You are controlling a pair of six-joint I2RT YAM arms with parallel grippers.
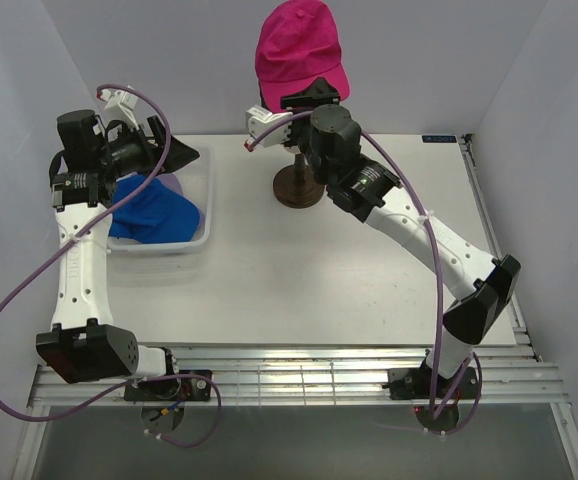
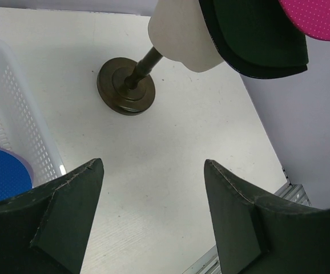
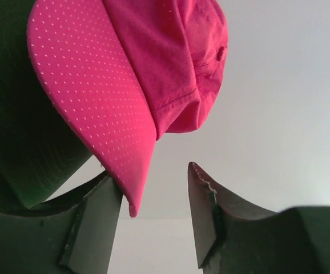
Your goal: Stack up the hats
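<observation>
Magenta cap [image 1: 299, 45] tops the dark cap [image 2: 256, 40] on the mannequin head [image 2: 182, 34]; my right gripper [image 3: 152, 171] stands parted at its brim tip; my left gripper [image 2: 153, 162] gapes wide, empty, by the basket [image 1: 194, 165] with the blue cap [image 1: 154, 212].

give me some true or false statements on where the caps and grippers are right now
1. The magenta fabric baseball cap tops the stack on the cream mannequin head. True.
2. The bright blue fabric cap is on the mannequin head too. False: it lies in the white plastic basket.
3. The left gripper is shut on a cap. False: its jaws are wide open and hold nothing.
4. The right gripper has its jaws apart at the magenta cap's brim. True.
</observation>
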